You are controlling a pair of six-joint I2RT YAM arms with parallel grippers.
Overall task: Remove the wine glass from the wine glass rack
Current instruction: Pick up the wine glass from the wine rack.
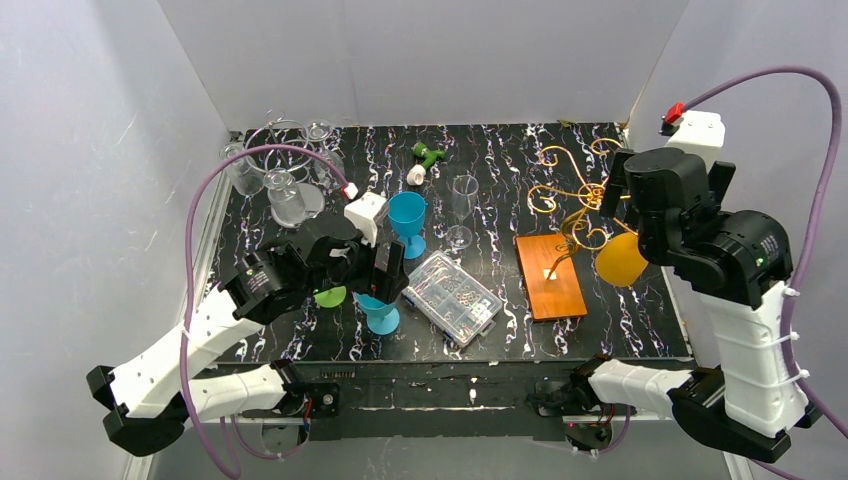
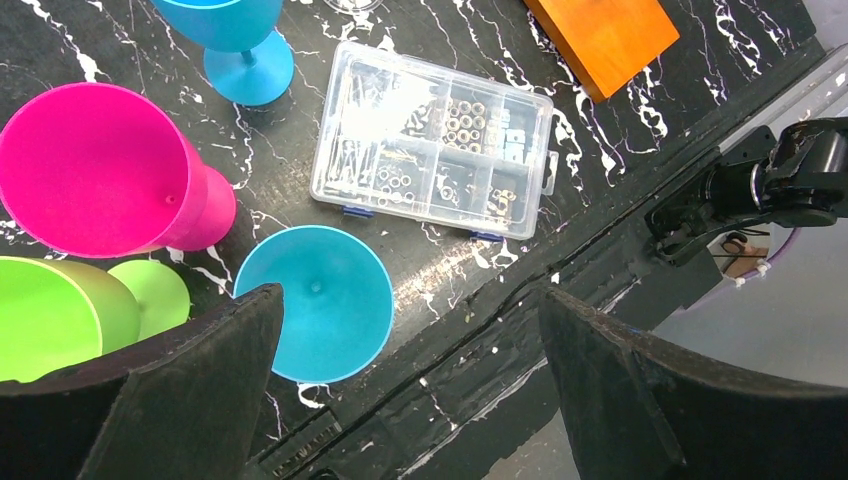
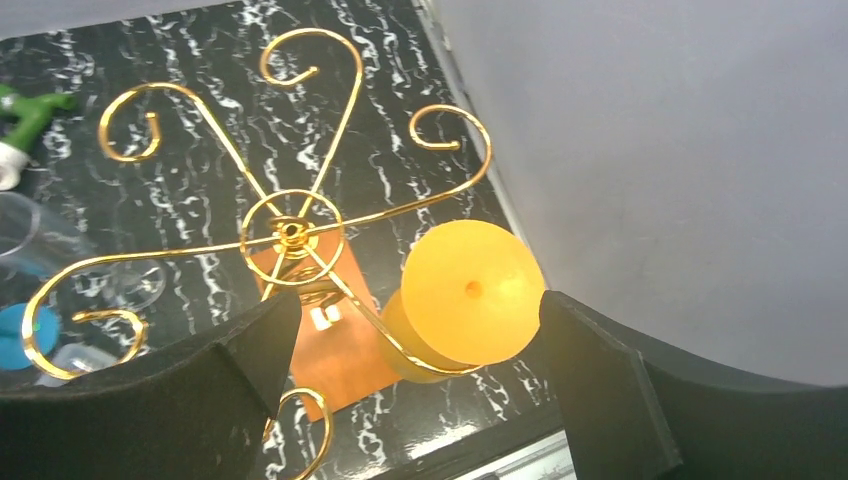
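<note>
Yellow glass (image 3: 470,290) hangs upside down, foot uppermost, on a curled arm of the rack (image 3: 292,236), on the side nearest the right wall. Right gripper (image 3: 418,305) hovers above it, jaws wide apart, gripping nothing. Left gripper (image 2: 410,300) hangs over a blue glass (image 2: 315,300), jaws likewise apart, empty.

Your left arm (image 1: 150,375) and right arm (image 1: 752,345) wear white shells over black joints. A purple cable (image 1: 822,150) loops from each wrist. Your pincer fingers (image 2: 170,400) are broad, matte black.
</note>
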